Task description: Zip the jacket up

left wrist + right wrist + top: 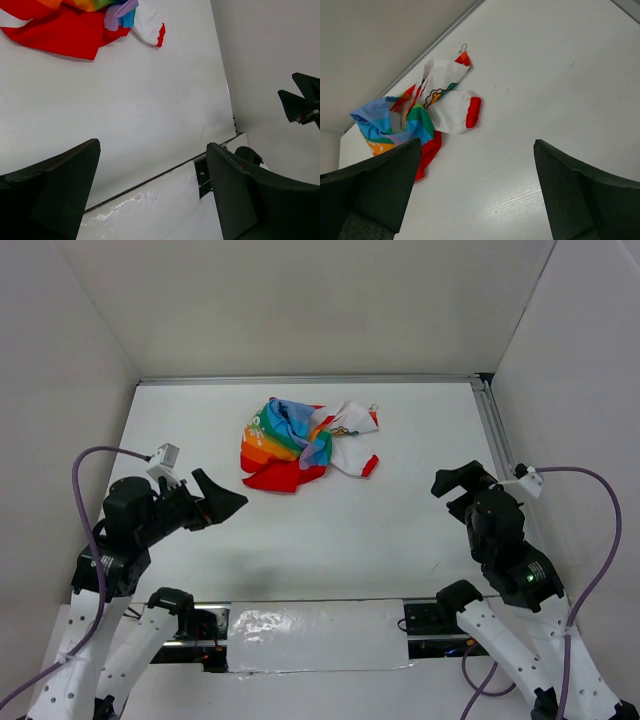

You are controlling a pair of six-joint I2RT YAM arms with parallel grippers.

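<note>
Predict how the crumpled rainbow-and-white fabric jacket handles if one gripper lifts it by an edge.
Likely floppy: the crumpled rainbow-and-white fabric jacket lies bunched in soft folds, so it should drape and unfold rather than hold shape. Probably light: thin cloth in a small heap. The white sleeve with a red cuff sticks out loose and would probably dangle or drag.

the jacket (305, 445) lies bunched in a heap, so its zip line and most of its print are folded out of sight. in the left wrist view the top edge cuts it off, leaving only some red fabric, a bit of stripe and one cuff. a tiny metal piece (463, 47) at its far corner is too small to identify. the fingers of the left gripper (152, 145) and right gripper (477, 144) run off the bottom edges of their wrist views.
</note>
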